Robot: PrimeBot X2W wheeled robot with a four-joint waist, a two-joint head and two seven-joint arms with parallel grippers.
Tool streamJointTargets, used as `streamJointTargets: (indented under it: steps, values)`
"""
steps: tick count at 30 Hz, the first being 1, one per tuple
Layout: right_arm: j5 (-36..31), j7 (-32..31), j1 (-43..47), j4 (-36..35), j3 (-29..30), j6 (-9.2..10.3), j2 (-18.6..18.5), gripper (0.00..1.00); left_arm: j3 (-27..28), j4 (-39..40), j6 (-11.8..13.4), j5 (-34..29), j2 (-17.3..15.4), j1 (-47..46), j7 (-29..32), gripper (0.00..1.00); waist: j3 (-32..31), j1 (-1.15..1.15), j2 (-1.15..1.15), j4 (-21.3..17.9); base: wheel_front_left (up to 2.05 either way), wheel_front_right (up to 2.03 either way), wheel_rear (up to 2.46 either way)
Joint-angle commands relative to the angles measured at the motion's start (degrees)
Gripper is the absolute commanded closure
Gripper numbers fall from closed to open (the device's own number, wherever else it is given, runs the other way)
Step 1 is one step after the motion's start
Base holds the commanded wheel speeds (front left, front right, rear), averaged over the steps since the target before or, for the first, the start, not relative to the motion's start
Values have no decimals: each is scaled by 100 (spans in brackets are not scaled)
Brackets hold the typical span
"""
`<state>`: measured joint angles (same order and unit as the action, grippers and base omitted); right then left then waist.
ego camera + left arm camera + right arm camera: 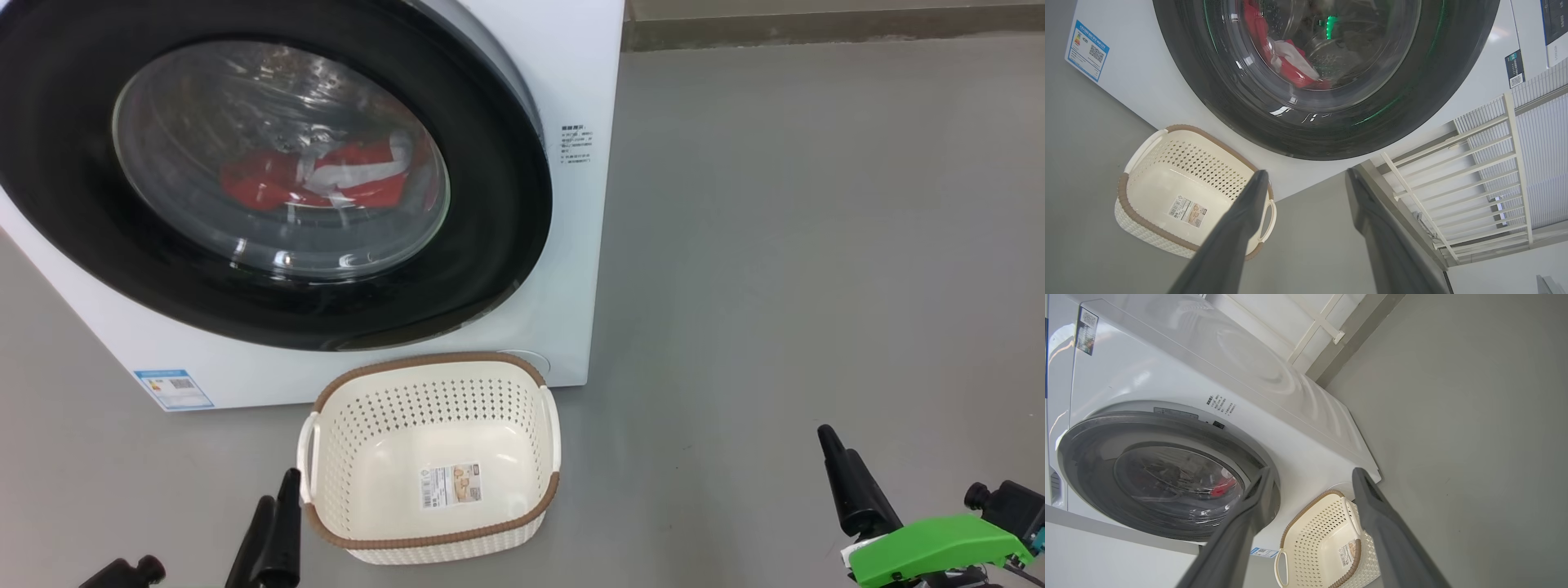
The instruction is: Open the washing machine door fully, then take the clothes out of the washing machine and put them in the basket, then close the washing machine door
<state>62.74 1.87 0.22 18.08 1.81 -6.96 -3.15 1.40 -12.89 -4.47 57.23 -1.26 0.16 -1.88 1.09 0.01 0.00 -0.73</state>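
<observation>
1. Red clothes sit inside washing machine; door is only slightly ajar, so nothing is done yet.
2. Cream basket empty, on floor just in front.
3. Spread wide, holding nothing: left claw, right claw.

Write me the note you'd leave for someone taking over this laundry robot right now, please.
Left end effector: open, holding nothing, raised higher than the basket.
Right end effector: open, holding nothing, further right, above the floor.
Washing machine door is slightly ajar; the red and white clothes lie inside, behind its window. The basket stands on the floor before the washing machine, no clothes in it.
Done: nothing yet.
Left: open the door fully, move the clothes into the basket, close the door.
</observation>
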Motion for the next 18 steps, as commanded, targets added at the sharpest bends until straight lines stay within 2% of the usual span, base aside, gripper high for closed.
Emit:
streamJointTargets:
  steps: [1,18]
  values:
    - [-208,77,-51,-178,-74,-24,-97,0,50,202,42,-224,-94,-47,-78,0,0,0,0,-3,0,0,0]
    - [-1253,364,56,-257,-154,-31,-190,0,-44,388,172,-1461,-109,43,-365,0,-26,0,0,6,0,0,0]
